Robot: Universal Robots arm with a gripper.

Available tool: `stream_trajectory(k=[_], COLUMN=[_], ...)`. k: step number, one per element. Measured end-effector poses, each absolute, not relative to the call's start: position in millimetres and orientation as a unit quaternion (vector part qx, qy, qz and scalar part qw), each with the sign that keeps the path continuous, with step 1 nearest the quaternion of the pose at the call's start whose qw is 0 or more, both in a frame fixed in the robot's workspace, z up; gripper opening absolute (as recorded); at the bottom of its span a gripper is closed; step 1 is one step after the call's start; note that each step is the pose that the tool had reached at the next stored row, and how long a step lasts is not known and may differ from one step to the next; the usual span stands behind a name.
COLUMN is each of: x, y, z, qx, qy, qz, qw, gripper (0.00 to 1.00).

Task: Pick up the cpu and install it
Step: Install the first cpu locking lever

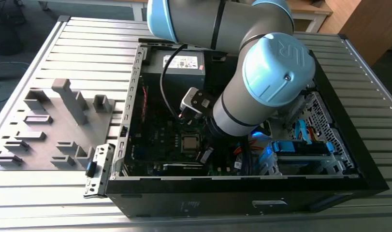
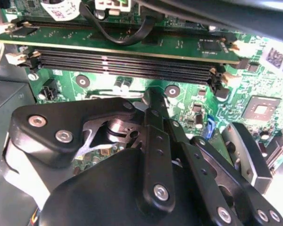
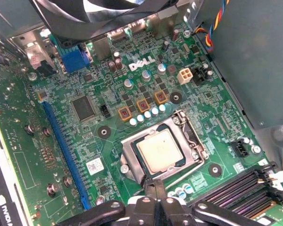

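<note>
First wrist view: the small flat square cpu (image 3: 159,150) with its silver-grey metal top lies in the socket, just beyond the black gripper (image 3: 153,186) fingertips.

Placement looks done, though whether the chip is fully seated is hard to judge here. The fingers (image 3: 149,187) appear pressed together, pinching nothing, their tips touching or nearly touching the silver metal socket frame (image 3: 196,143) at the cpu's near edge. Judged from this, the next move calls for confirming seating on the green motherboard (image 3: 104,122) and securing the frame.
</note>
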State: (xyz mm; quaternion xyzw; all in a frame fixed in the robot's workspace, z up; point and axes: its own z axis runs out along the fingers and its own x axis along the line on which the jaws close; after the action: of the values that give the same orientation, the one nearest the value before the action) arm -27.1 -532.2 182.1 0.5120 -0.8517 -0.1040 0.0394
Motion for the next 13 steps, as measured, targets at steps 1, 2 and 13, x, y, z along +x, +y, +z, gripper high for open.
stream_trajectory(k=[1,2,13], x=[-27.1,-27.1,-27.2], y=[-532.2,-532.1,-532.1], z=[181.7,181.7,181.7], qx=[0.512,0.512,0.512], qy=[-0.852,-0.852,-0.852], qz=[-0.104,-0.104,-0.104], qw=[0.04,0.04,0.04], gripper=[0.12,0.12,0.12])
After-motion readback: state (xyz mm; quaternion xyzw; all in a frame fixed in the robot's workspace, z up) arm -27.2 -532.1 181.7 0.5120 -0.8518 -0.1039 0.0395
